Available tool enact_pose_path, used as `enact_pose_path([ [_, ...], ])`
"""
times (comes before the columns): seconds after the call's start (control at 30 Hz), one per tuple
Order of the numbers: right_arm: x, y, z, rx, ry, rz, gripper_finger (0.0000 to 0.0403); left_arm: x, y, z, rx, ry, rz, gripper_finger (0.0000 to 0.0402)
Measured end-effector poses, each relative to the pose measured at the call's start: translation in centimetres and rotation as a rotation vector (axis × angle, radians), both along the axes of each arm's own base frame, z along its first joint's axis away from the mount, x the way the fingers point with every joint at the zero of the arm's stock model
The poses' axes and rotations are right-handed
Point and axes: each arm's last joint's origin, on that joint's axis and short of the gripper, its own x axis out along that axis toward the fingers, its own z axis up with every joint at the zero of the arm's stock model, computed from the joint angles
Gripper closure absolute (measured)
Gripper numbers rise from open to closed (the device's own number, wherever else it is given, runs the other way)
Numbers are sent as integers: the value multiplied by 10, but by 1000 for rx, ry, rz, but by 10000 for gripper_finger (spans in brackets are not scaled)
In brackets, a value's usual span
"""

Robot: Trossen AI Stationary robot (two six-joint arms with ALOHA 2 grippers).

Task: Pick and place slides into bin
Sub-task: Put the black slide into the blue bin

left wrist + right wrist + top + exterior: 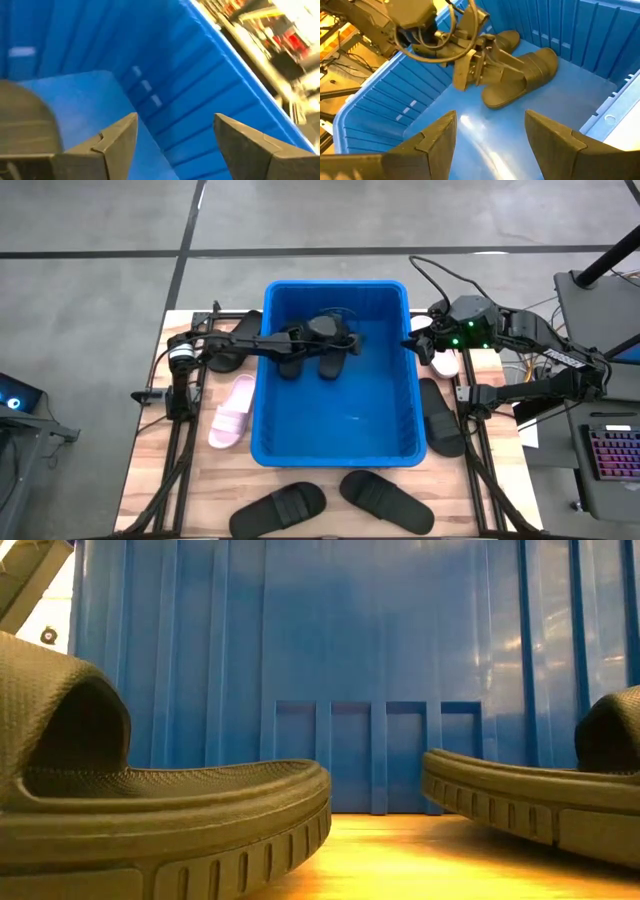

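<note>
Blue bin (335, 450) sits mid-table. Left arm reaches over its rim; left gripper (352, 342) hangs inside, fingers spread, empty, just above two black slides (331, 364) lying side by side on the bin floor. Right gripper (418, 345) waits at the bin's right rim, fingers apart, empty. On the table: a pink slide (231, 412) left of the bin, black slides (385, 499) in front, at left and at right.

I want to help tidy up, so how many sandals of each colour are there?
Black sandals in the blue box: 2
Black sandals on the table: 4
Pink sandals on the table: 2
Total: 8 sandals
A dark shape under the left arm is one of the black sandals on the table.
</note>
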Motion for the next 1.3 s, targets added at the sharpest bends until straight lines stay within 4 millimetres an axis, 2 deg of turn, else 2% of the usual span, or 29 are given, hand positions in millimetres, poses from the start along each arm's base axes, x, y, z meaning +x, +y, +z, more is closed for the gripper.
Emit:
enact_pose_path([
  [0.2,0,0,0,0,-2,0,179,6,-2,15,184,62,-205,192],
  [0.4,0,0,0,-1,-5,0,179,8,-1,29,290,131,-247,244],
  [0.57,0,0,0,-3,-4,1,179,6,-2,41,343,122,-276,316],
  [0.7,0,0,0,-56,15,41,179,-6,-6,69,381,57,-299,387],
  [0.8,0,0,0,-86,27,86,179,-20,-11,94,438,18,-303,394],
  [0.93,4,2,5,-137,-19,214,179,-53,-20,140,531,-73,-294,400],
  [1.03,9,3,12,-194,-102,287,179,-84,-28,171,559,-127,-276,400],
  [1.17,18,-1,16,-245,-142,273,186,-128,-40,204,616,-181,-258,401],
  [1.3,31,-9,15,-241,-106,221,221,-175,-54,233,667,-232,-239,401],
])
